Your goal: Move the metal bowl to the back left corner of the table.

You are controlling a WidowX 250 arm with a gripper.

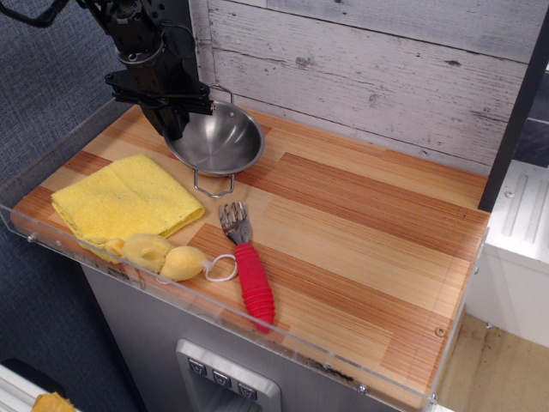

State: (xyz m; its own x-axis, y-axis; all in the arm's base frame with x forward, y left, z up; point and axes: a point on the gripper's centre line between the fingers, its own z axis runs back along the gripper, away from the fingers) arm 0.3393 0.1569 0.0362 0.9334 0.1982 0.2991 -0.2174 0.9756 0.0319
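Observation:
The metal bowl (219, 139) is shiny steel with two wire loop handles. It sits near the back left corner of the striped wood table (360, 232), close to the plank wall, slightly tilted. My black gripper (176, 116) comes down from above at the bowl's left rim and is shut on that rim. One handle sticks out toward the front, the other toward the wall.
A yellow cloth (124, 199) lies at the front left. Two yellow plush items with a white loop (163, 256) sit at the front edge. A fork with a red handle (247, 266) lies front of the bowl. A clear acrylic rim (214, 318) edges the table.

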